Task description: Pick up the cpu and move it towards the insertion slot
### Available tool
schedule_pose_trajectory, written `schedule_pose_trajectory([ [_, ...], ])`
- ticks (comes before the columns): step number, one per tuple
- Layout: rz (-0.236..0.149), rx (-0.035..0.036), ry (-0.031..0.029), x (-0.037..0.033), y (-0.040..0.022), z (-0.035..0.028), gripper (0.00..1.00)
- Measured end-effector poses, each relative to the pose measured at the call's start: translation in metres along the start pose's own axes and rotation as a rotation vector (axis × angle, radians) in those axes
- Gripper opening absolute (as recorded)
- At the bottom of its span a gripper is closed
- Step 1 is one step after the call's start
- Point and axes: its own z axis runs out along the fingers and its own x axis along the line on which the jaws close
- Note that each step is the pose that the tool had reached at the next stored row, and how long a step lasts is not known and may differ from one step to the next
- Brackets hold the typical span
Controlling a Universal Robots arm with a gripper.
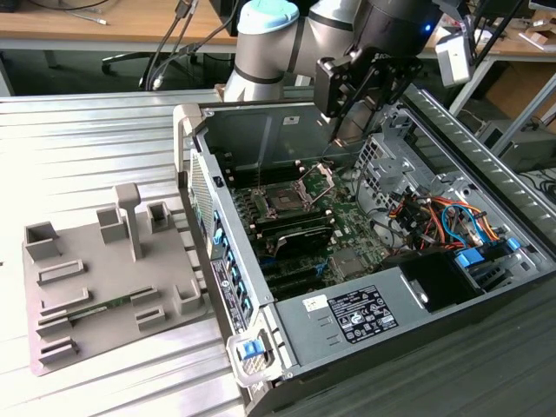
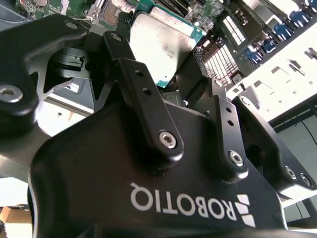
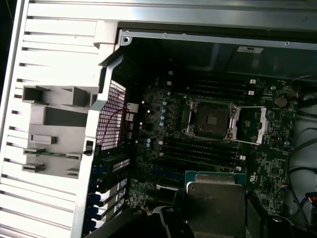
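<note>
The black pincer [image 2: 166, 79] grips the flat, silvery square cpu [image 2: 158, 42] by its edges; the first wrist view shows the metal-framed insertion slot [image 3: 210, 121] open beyond.

Silver-faced square cpu [image 2: 161, 42] with a thin green rim, held off the board, tilted in the second wrist view, face toward the first wrist view [image 3: 215, 203]. Dark square insertion slot [image 3: 211, 120] in silver frame, bracket swung open, socket bare; well apart from cpu.
</note>
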Motion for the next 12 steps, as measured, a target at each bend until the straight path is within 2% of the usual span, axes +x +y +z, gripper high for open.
schedule_pose_trajectory([
  [12,0.000,0.0001,0.0001,-0.0025,-0.0004,0.0007,0.55],
])
